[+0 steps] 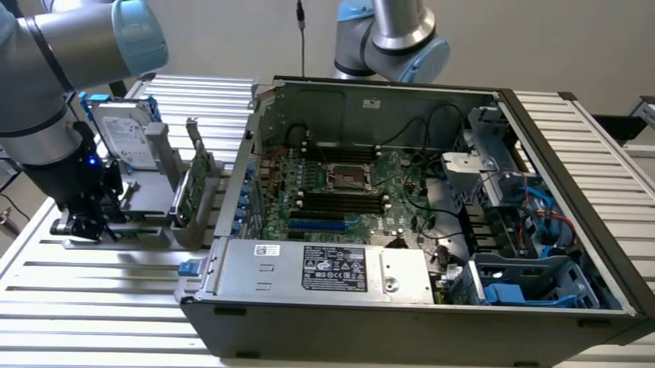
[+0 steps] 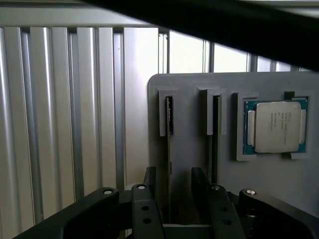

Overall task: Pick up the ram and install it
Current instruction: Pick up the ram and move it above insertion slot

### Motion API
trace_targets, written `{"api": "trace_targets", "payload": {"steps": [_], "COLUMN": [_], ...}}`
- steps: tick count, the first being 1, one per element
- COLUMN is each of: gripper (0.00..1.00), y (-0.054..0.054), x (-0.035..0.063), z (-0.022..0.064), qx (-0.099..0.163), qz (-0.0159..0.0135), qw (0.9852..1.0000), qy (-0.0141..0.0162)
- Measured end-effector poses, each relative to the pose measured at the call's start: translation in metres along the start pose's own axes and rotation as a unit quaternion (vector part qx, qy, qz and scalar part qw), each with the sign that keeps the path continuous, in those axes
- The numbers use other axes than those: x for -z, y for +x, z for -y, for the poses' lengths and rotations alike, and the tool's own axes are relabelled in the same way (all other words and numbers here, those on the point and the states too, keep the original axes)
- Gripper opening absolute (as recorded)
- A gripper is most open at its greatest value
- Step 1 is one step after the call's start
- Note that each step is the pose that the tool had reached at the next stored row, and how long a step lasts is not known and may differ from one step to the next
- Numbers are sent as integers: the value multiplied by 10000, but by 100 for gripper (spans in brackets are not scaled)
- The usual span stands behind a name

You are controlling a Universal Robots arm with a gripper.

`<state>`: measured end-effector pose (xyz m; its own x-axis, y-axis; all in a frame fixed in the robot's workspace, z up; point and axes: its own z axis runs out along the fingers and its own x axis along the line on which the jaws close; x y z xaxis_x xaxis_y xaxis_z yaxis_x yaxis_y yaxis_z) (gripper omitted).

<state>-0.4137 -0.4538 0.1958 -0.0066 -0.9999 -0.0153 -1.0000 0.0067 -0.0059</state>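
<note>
Dark and thin, the ram (image 2: 170, 117) stands edge-on in its grey holder (image 2: 189, 99); my fingers (image 2: 200, 181) are spread astride it, gripping nothing.

The jaws, cut off at the picture's edge, hide one end of the ram (image 2: 169, 119).

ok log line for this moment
phase: pre-grasp | end effector: open, astride ram in grey holder | ram: not lifted | case: open
</note>
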Motion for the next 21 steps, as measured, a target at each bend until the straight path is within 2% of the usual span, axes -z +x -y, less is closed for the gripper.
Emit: {"api": "trace_targets", "payload": {"steps": [7, 14, 16, 17, 18, 19, 20, 21], "gripper": [42, 42, 34, 34, 27, 27, 21, 21], "y": [32, 33, 34, 33, 33, 33, 33, 33], "x": [-1, -16, -18, -20, -21, -20, -19, -20], "z": [0, 4, 8, 9, 12, 15, 19, 22], "qx": [0, 1, 0, 0, 0, 0, 0, 0], "qz": [10, 80, 92, 95, 96, 96, 95, 95], "qw": [10000, 10000, 10000, 10000, 10000, 10000, 10000, 9999], "qy": [-1, -3, -9, -13, -18, -24, -30, -33]}}
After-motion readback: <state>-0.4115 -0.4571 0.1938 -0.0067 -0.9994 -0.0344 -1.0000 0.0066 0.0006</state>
